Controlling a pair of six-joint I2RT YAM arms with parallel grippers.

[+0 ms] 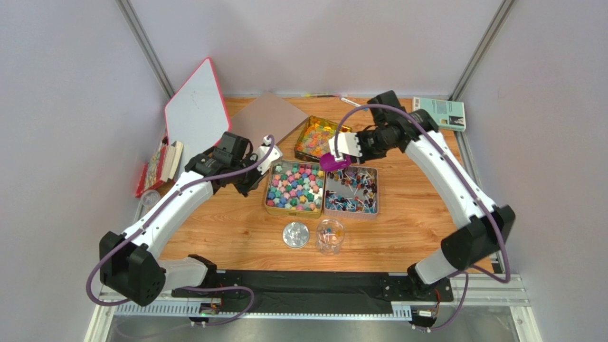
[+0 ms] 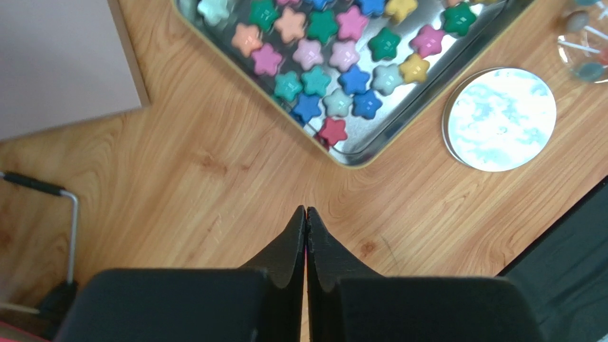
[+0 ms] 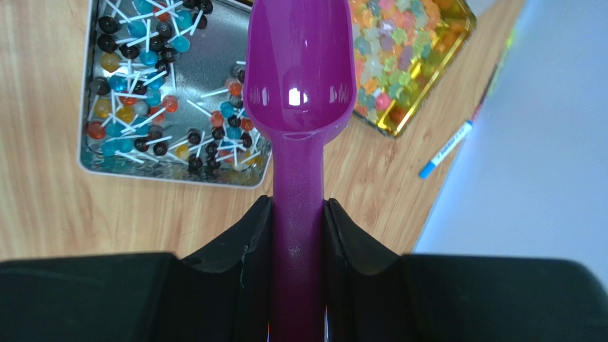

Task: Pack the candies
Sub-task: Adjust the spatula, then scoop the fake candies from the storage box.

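Purple scoop (image 3: 300,71) clamped in right pincer (image 3: 300,205) near lollipop tin (image 3: 214,64); left pincer (image 2: 305,212) closed, empty.

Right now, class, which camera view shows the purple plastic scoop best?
The right wrist view: the purple plastic scoop fills the frame, its handle clamped in the right pincer. The top external view shows the scoop only as a small purple blob. The left wrist view does not show it.

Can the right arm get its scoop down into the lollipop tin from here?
Probably yes. The right hand holds the purple scoop above the edge of the open lollipop tin, with nothing between them; the left hand is well aside.
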